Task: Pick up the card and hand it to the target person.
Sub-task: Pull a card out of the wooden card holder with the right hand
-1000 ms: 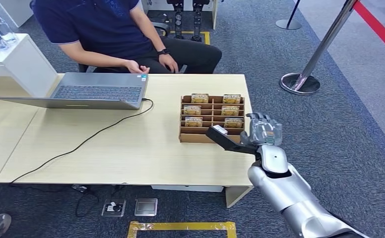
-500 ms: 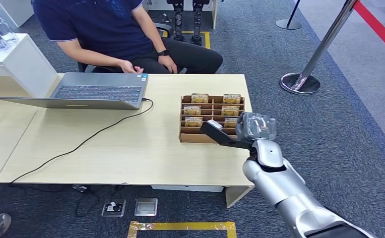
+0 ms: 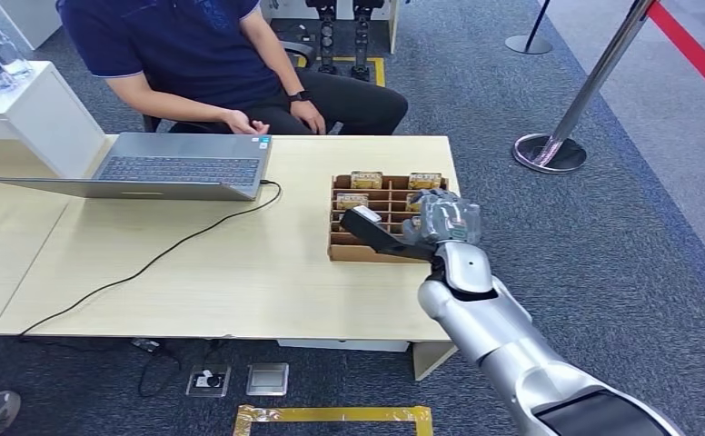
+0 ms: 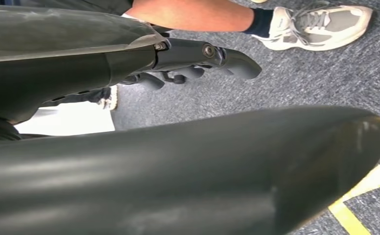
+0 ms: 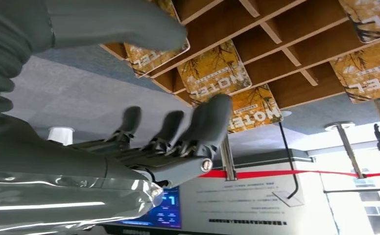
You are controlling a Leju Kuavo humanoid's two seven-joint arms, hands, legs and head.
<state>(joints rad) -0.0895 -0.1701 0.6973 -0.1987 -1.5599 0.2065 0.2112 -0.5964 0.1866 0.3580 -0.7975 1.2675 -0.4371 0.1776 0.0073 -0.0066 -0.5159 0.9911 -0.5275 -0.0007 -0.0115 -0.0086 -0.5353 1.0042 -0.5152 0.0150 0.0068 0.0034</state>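
Desk [image 3: 240, 272], pale wood, is spread across the left and centre of the head view, and the person [image 3: 203, 54] is seated behind it at the upper left. Over the last second the right hand [image 3: 444, 222] has been carried leftward and up in the frame, from beside the wooden card rack [image 3: 344, 250] to above its right-hand compartments. Its fingers [image 5: 212, 117] are spread apart with nothing between them, just short of a yellow hotel card [image 5: 217, 73] standing in its slot. The reach is judged nearly complete; grasping remains undone. The left hand [image 4: 198, 54] is seen low, fingers loosely apart, holding nothing.
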